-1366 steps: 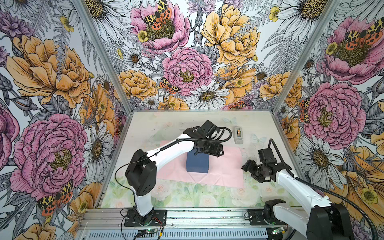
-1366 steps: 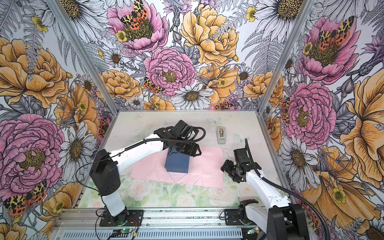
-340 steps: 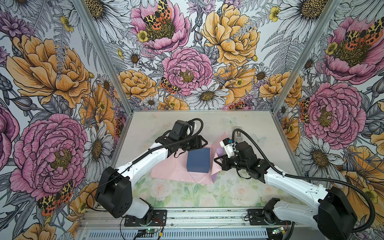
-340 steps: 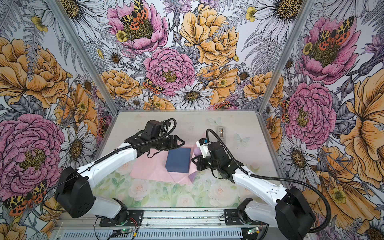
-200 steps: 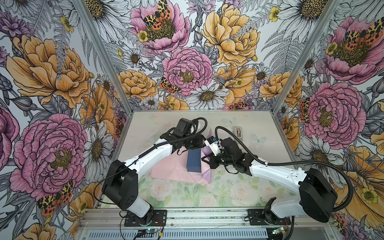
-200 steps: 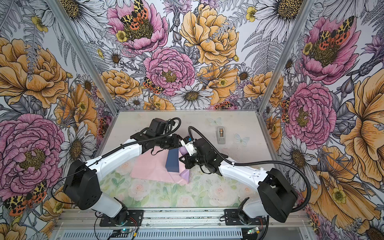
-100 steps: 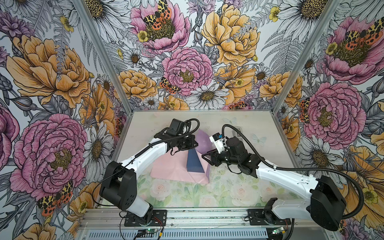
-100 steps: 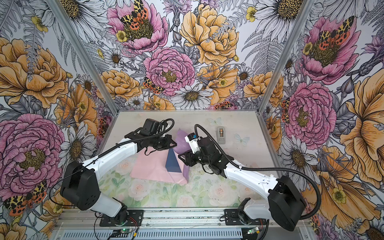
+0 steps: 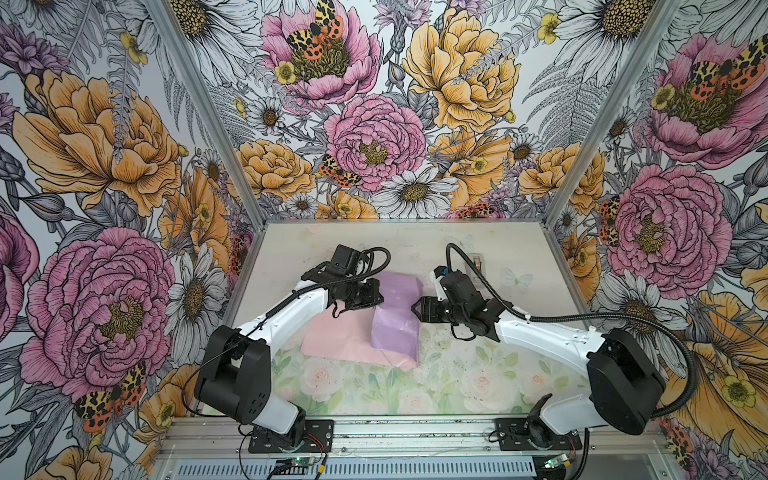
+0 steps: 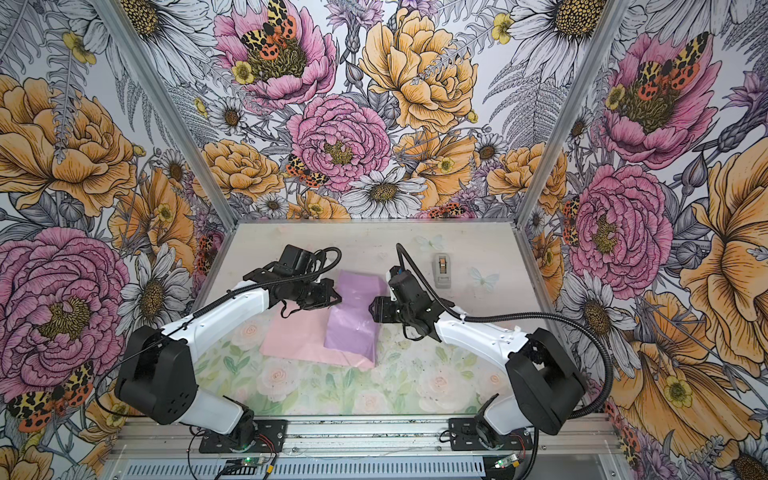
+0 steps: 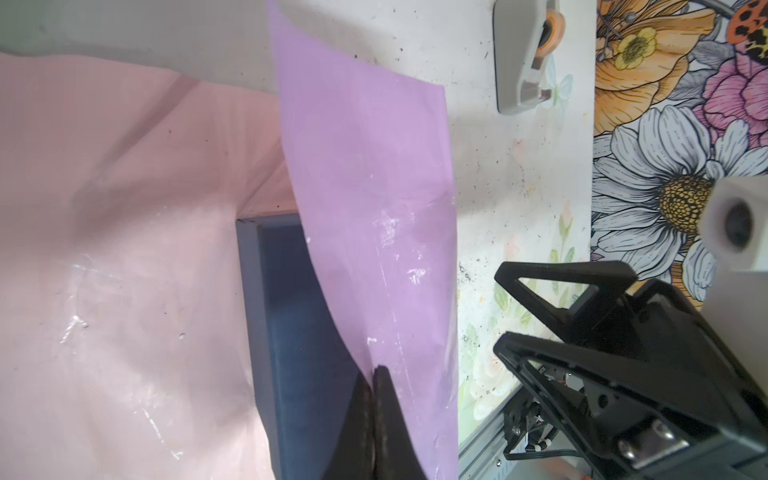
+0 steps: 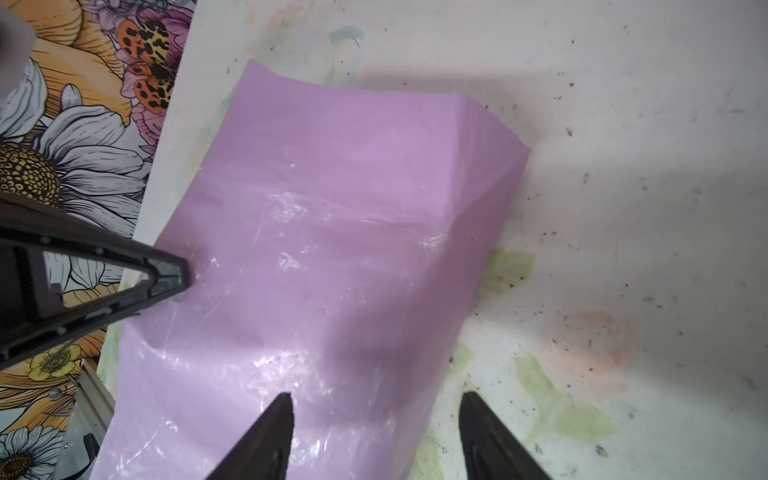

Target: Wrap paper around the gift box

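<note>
- Near the middle of the counter (image 9: 478, 374), the gift box (image 11: 291, 332) sits on the paper (image 9: 332, 343). In both top views a folded flap covers it, so it shows only as a lilac block. The left wrist view shows its dark blue top under the raised flap.
- The rest of the paper is pale pink and lies flat on the counter, spreading from the box toward the left edge. The flap looks lilac and reaches past the box toward the back edge.
- The left hand (image 11: 374, 374) is pinched closed on the flap's edge, at the box's left side.
- The right hand (image 12: 374, 428) stands open just beside the box's right side, gripping nothing.
- A grey tape dispenser (image 10: 442, 270) lies toward the back right of the counter, behind the right hand.
</note>
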Controlling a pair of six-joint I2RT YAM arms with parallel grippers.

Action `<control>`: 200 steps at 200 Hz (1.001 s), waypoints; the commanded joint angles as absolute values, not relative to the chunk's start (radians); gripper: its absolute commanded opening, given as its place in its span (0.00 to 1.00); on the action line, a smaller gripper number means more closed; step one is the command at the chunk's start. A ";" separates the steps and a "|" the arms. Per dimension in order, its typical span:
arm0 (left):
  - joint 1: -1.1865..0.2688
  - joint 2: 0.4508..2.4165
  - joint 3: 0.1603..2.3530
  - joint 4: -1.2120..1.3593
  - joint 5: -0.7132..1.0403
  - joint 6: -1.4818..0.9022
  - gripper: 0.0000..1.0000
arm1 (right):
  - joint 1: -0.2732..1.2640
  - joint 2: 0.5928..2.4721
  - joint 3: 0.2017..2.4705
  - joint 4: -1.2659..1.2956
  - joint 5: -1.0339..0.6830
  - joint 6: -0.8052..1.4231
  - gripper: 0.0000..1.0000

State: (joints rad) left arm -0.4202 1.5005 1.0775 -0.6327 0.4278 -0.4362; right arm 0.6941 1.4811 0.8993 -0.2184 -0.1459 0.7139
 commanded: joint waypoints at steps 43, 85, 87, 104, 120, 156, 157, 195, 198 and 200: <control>-0.412 1.526 1.045 -0.643 0.331 -0.391 0.02 | 0.716 1.602 1.005 -0.269 -0.132 0.737 0.66; -0.410 1.542 1.038 -0.640 0.298 -0.394 0.16 | 0.722 1.662 1.001 -0.279 -0.122 0.741 0.66; -0.409 1.540 1.038 -0.640 0.299 -0.395 0.17 | 0.723 1.663 1.000 -0.279 -0.120 0.741 0.66; -0.402 1.532 1.026 -0.624 0.311 -0.412 0.34 | 0.727 1.669 0.996 -0.283 -0.111 0.741 0.66; -0.389 1.510 1.002 -0.586 0.344 -0.441 0.56 | 0.729 1.670 0.994 -0.287 -0.107 0.743 0.66; -0.375 1.475 0.919 -0.455 0.398 -0.522 0.70 | 0.732 1.669 0.991 -0.287 -0.098 0.752 0.66; -0.376 1.475 0.917 -0.452 0.399 -0.523 0.70 | 0.732 1.671 0.991 -0.287 -0.098 0.752 0.66; -0.392 1.511 0.865 -0.384 0.437 -0.555 0.61 | 0.735 1.671 0.995 -0.286 -0.103 0.767 0.66; -0.394 1.511 0.862 -0.378 0.439 -0.559 0.61 | 0.734 1.671 0.995 -0.286 -0.103 0.766 0.66; -0.397 1.511 0.859 -0.372 0.440 -0.563 0.60 | 0.735 1.671 0.994 -0.286 -0.104 0.766 0.66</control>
State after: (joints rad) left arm -0.3828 1.5024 0.8856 -0.4725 0.3935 -0.5220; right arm 0.7265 1.6520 0.9844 -0.2546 -0.1253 0.7517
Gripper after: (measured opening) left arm 0.630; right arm 0.656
